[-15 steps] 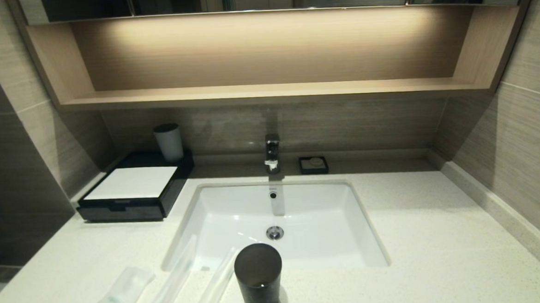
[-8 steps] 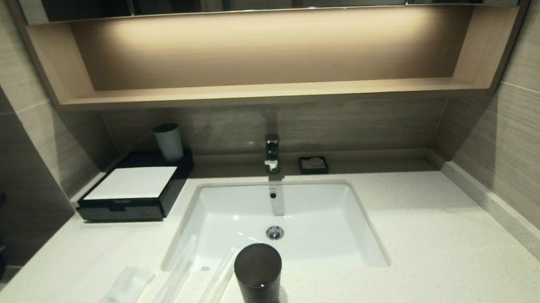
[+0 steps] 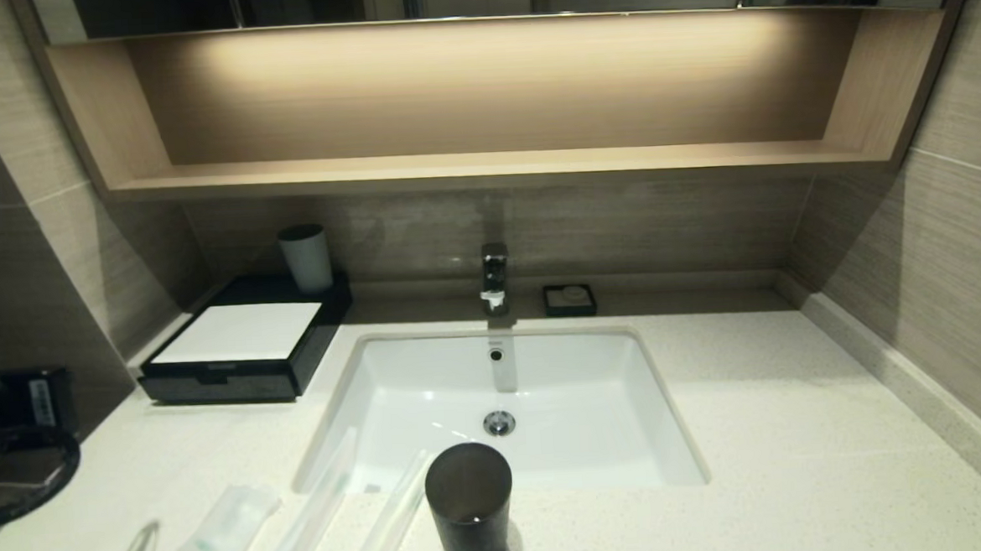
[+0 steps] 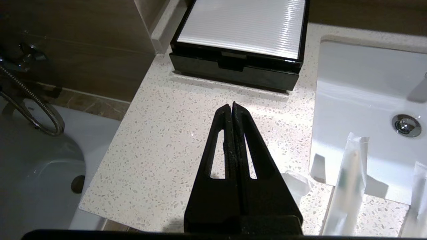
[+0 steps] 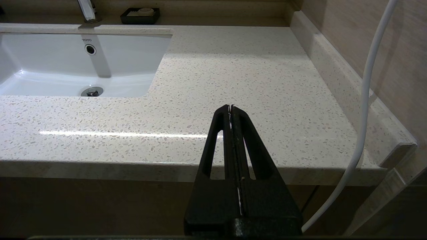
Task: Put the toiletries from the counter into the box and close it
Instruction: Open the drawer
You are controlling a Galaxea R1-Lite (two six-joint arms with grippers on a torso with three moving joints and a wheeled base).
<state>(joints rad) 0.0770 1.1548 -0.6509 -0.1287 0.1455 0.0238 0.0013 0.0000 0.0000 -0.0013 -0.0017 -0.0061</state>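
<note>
While the box (image 4: 238, 65) sits drawer-closed at the desk's (image 4: 173, 133) rear-left, left pincer (image 4: 232, 106) hovers before it — pressed together, empty; 3 toiletries — sachet (image 3: 228, 528), 2 packets (image 3: 310, 516) — lie unpacked near the front edge.

Dim, warm shelf (image 3: 485, 171) glow; perhaps edge-warped.

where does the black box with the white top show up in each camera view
Head view: box at back left of the counter, beside the basin.
Left wrist view: box ahead of the shut left pincer.
Right wrist view: not in it.
Shared landmark: the basin.
</note>
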